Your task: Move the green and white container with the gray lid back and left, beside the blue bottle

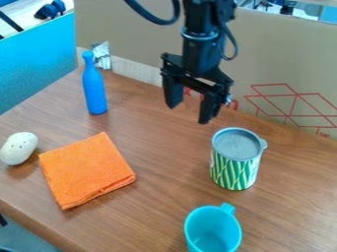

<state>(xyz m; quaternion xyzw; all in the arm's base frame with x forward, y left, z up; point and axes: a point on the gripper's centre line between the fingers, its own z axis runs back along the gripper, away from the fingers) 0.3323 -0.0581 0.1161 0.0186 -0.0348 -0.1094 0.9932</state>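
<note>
Hovering above wooden table (161,147), tool (190,114) spread, near green-striped can (235,167).

Brightly and fairly evenly lit across the wooden tabletop (164,152), with soft, diffuse light from a direction hard to place. Shaded only gently, with a faint, soft-edged shadow beside the whitish rounded object (18,148) at the left edge of the frame, and deeper shade inside the turquoise mug (212,230) at bottom centre. Brighter in small patches, with pale highlights on the crumpled foil (102,55) at upper left and along the rim of the canister (235,170) right of centre.
</note>
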